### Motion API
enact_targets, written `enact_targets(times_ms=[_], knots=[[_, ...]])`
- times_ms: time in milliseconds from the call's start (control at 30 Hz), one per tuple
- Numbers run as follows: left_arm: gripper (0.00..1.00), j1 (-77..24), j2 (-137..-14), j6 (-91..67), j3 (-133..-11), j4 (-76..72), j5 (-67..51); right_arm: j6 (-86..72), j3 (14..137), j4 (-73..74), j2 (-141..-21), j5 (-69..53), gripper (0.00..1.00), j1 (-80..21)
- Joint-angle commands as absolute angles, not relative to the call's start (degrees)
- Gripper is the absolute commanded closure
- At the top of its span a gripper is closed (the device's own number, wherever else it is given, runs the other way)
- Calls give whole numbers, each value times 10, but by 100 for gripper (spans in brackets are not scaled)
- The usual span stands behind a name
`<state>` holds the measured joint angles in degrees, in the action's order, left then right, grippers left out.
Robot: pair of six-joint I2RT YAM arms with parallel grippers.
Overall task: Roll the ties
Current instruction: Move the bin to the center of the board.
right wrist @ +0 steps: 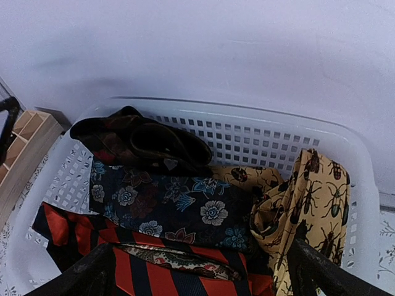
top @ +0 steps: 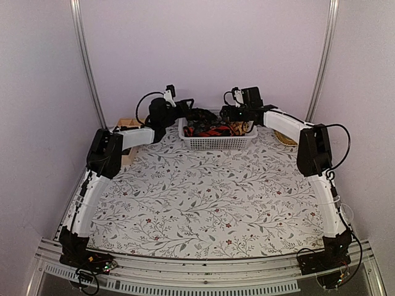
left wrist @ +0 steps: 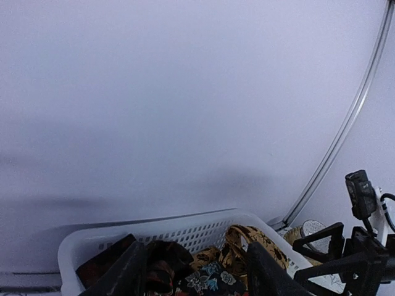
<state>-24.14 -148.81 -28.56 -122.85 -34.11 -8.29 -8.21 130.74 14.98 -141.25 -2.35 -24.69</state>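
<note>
Count: two arms, one white mesh basket, one wooden compartment tray just left of it, all on a leaf-print tablecloth

Ties: all heaped loose inside the basket, none on the cloth. The right wrist view separates four prints:
- dark floral tie, spread across the middle
- red-and-black striped tie, along the near side
- yellow beetle-print tie, draped against the right wall
- dark maroon-black tie, bunched on top at the rear left

A narrow paisley strip lies over the stripes; cannot tell whether it is a fifth tie or another's end

Left gripper: at the basket's left rear; fingers clearly parted, fabric showing in the gap below, nothing seen pinched between them

Right gripper: over the basket from the right, fingers spread to the frame's lower corners, holding nothing, the heap beneath

View differences: the overhead view alone shows both arms reaching to the basket at the table's far side, but its ties read only as red, dark and yellow patches. The left wrist view is mostly wall, catching the basket's rear rim and the other arm's gripper at its right edge
</note>
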Motion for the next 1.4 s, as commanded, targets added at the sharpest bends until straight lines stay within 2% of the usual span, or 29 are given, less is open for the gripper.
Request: enact_targets(times_ms=[0,267,400,500,633,767,900,1133,1367], knots=[[48,-237,-1539,-317,-1226,-313,-105,-111,1308,126,-1458,-34,4,-251],[48,-242,-1483,-244,-1147,-312,-19,-115,1206,99,-1387,-53,4,-251],[52,-237,-1483,-266,-1138,-308,-34,-118,1202,105,-1379,-60,4,-251],[59,-233,-1483,-298,-1125,-328,-60,-118,1202,107,-1377,-66,4,-251],[61,-232,-1482,-325,-1128,-303,-77,-119,1204,119,-1371,-68,4,-251],[49,-232,-1455,-327,-1087,-308,-59,-120,1199,117,-1354,-75,4,-251],[50,-229,-1457,-353,-1069,-329,-92,-119,1210,135,-1352,-73,4,-251],[45,-236,-1430,-385,-1004,-427,-145,-105,1197,258,-1353,-56,3,-244],[36,-264,-1405,-425,-961,-504,-210,-126,1008,264,-1213,-132,4,-228]])
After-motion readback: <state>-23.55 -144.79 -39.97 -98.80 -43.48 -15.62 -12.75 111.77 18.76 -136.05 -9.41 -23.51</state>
